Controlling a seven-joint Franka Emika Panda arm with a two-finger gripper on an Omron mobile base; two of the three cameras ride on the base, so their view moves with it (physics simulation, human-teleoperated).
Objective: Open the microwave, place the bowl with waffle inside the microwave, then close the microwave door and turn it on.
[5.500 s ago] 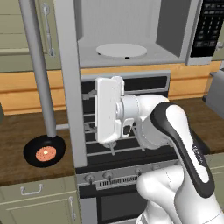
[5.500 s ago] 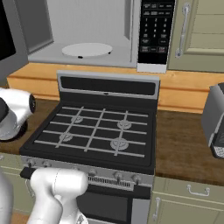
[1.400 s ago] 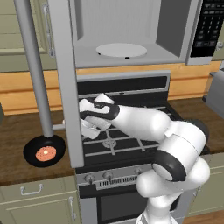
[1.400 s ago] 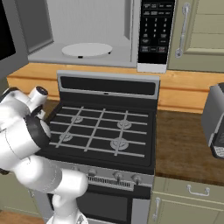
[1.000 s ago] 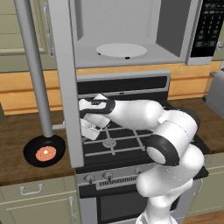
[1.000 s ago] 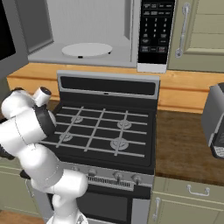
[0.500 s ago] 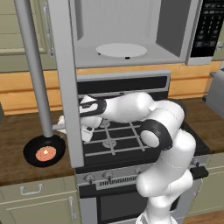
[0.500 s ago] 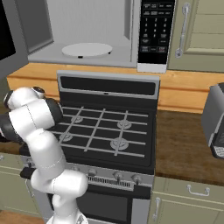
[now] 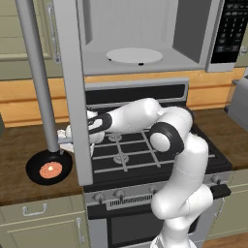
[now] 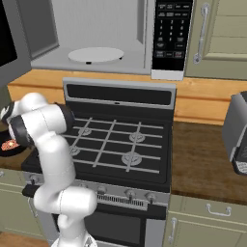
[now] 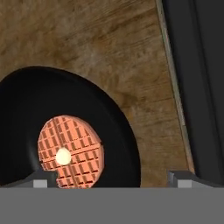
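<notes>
Bowl (image 9: pixel 49 167) with waffle (image 11: pixel 70 150) sits on wooden counter (image 9: pixel 19 145) beneath the wide-open claw (image 11: pixel 111 178).

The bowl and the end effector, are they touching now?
Apart. In the hand view the open end effector sits above the bowl, mostly bowl and waffle showing between its fingertips; neither meets the rim.

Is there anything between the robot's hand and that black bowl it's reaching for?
Nothing visible. The gripper hangs above the bowl with its jaws wide open, and the hand view looks straight down on the bowl and its waffle with bare counter around. The open microwave door stands beside the arm, not between hand and bowl.
</notes>
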